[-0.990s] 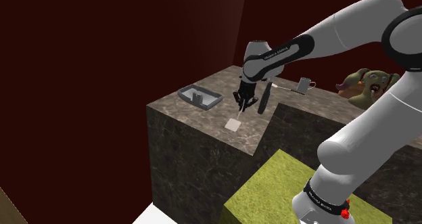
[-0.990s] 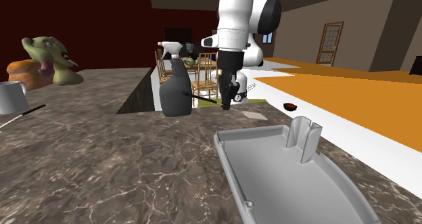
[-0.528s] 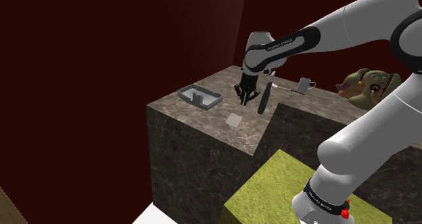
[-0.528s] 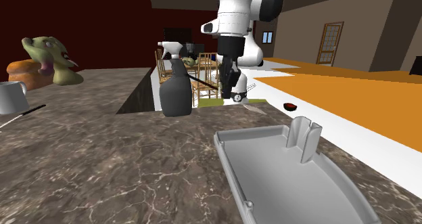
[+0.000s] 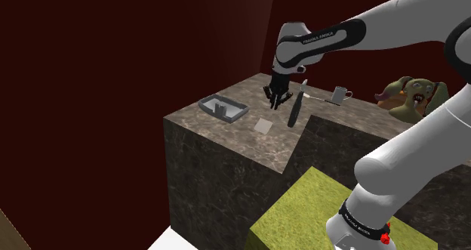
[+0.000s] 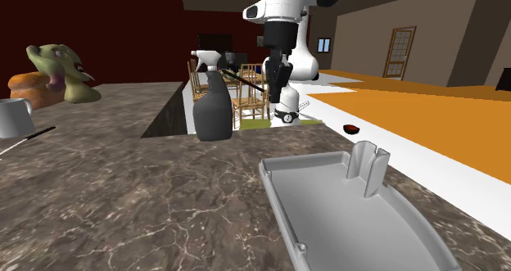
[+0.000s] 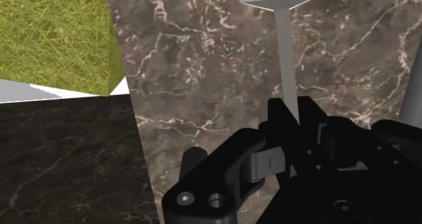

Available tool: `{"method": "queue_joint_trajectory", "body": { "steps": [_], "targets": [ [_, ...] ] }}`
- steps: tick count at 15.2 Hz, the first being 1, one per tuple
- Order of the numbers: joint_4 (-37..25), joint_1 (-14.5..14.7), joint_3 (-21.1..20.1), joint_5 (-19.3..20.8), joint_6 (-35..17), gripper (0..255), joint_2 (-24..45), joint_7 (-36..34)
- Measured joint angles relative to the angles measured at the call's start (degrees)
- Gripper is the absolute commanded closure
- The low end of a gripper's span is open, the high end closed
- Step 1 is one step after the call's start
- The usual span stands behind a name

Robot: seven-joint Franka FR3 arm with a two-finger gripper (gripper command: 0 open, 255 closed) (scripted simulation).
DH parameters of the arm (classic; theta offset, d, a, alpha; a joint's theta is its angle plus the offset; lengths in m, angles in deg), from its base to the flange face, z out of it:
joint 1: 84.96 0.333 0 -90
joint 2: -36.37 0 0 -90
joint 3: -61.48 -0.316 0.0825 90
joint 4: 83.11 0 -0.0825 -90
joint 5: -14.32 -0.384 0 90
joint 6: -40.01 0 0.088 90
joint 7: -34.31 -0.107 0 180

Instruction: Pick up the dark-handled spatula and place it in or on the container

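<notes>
Starting at the shoulder view's left: the grey tray (image 5: 223,109) sits on the marble bench (image 5: 226,139), with nothing in it but its own little upright bracket (image 6: 366,169). Just right of the tray hangs the spatula (image 5: 263,125), pale blade down, and it looks to be off the bench surface. Right of the tray again, and higher, the tool (image 5: 276,100) is clamped on the spatula. The wrist view settles it: black fingers pinch where the grey shaft (image 7: 287,60) runs in between them, with the blade out ahead over the marble. Farther from the tray on that same side, the grey spray bottle (image 5: 294,110) stands right next to the tool. Then comes a mug (image 5: 340,94), and a green monster figure (image 5: 404,97) sits farthest from the tray.

So the grasp looks good, and the job in hand, I'd say, is the carry across to the tray. How to do it well? Hold this height, because that blade dangles low and must clear the tray's rim. In the second exterior view the dark handle (image 6: 246,82) pokes out from the tool (image 6: 276,93) toward the spray bottle (image 6: 214,110). So swing away from it, no twisting. Come over the tray's open floor, away from the bracket, lower gently, and only then let the fingers part.
</notes>
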Motion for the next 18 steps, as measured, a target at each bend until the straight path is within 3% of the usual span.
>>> {"method": "queue_joint_trajectory", "body": {
  "steps": [9, 18],
  "targets": [
    [-5.13, 0.03, 0.32, -0.29, 6.80, 255, -1.69, 0.47],
    [-24.75, 1.52, -3.98, 3.48, 10.57, 255, 14.94, -6.85]
  ]
}}
